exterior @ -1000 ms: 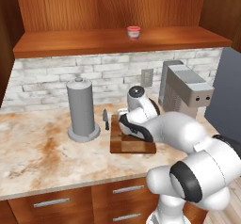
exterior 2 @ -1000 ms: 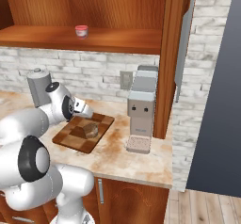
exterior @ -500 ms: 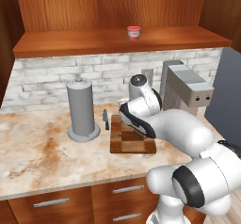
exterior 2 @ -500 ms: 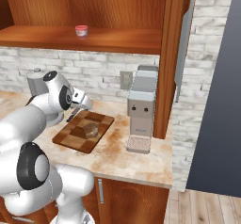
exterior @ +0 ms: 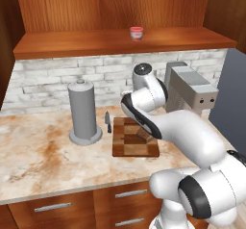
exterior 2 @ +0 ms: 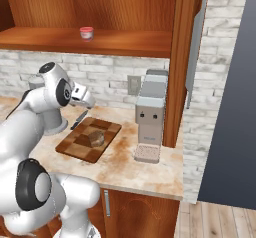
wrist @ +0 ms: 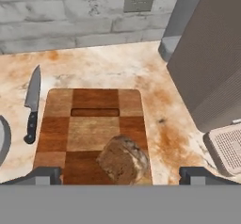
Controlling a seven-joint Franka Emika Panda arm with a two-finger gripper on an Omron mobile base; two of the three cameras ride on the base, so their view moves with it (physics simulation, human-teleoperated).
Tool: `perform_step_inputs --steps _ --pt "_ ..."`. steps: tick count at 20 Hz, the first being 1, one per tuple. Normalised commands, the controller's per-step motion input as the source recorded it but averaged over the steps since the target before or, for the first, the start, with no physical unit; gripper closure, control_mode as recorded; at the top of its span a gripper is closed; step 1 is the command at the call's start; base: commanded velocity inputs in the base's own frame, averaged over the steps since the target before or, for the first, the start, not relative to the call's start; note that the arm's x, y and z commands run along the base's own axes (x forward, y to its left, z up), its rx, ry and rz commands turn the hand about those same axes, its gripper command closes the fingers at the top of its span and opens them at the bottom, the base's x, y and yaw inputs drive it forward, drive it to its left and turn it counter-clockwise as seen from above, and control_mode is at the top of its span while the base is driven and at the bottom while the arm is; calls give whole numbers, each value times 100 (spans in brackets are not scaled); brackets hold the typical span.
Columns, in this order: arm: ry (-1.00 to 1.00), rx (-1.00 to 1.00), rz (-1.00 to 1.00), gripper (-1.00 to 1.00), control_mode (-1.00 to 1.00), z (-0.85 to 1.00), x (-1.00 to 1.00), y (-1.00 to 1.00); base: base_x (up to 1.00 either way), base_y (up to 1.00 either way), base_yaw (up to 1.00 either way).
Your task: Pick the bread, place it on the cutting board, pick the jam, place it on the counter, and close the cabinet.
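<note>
I see the bread (wrist: 123,159) resting on the cutting board (wrist: 94,124), so I judge that step done. My gripper (wrist: 120,175) hangs above the board, jaws spread wide and empty. The jam (exterior: 137,33) sits on the cabinet (exterior: 115,11) shelf, high above the board; next I must raise the arm toward it.

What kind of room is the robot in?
It looks like a kitchen. There's a marble-look counter with wooden drawers under it, a cutting board with bread on it, a knife beside the board, and a jam jar on the shelf above.
</note>
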Motion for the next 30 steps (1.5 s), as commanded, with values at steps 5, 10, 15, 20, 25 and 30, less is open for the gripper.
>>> perform_step_inputs --steps 5,10,15,20,25,30 --pt "-5 3 0 -100 -100 42 -31 -3 0 0 0" --pt "-6 9 2 -100 -100 39 -28 -3 0 0 0" --pt "-7 4 7 -100 -100 30 -18 0 0 0 0" --pt "-8 1 10 -100 -100 12 -7 0 0 0 0" --pt "-10 0 10 -100 -100 8 -1 0 0 0 0" --pt "-10 0 8 -100 -100 29 0 0 0 0 0"
